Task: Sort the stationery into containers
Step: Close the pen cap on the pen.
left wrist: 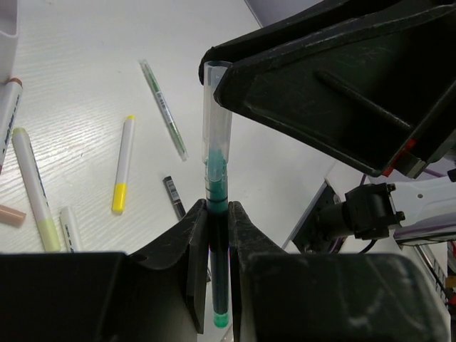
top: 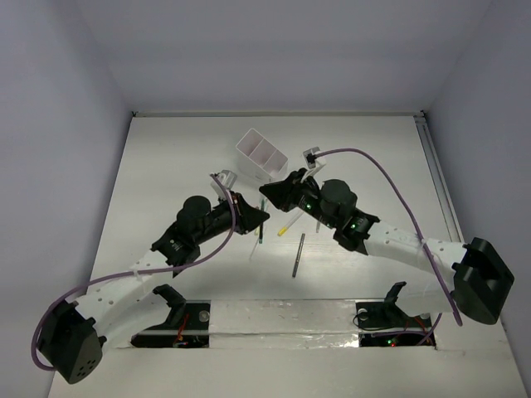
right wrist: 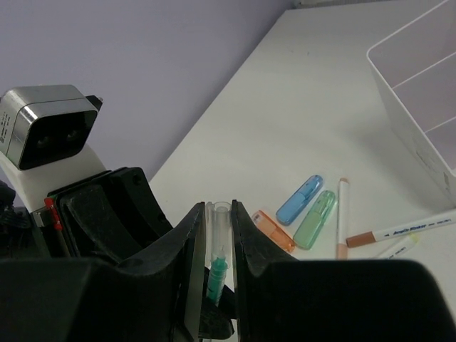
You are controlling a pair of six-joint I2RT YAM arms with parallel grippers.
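Left gripper (left wrist: 217,214) is closed on the teal pen (left wrist: 219,285) — right gripper (right wrist: 217,210) pinches its clear cap (right wrist: 219,228) (probably for capping); white box (top: 249,145) at twelve o'clock.

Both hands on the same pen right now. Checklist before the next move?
1. Left hand shut on the teal plastic pen barrel: ok.
2. Right hand shut on that pen's clear plastic cap: ok.
3. Cap fully seated or fully free: cannot tell.
4. White three-compartment plastic box close by, visible compartments look empty: ok.
5. White table near the hands free of loose items: not ok; a yellow-capped white marker and a thin dark grey pen lie there.
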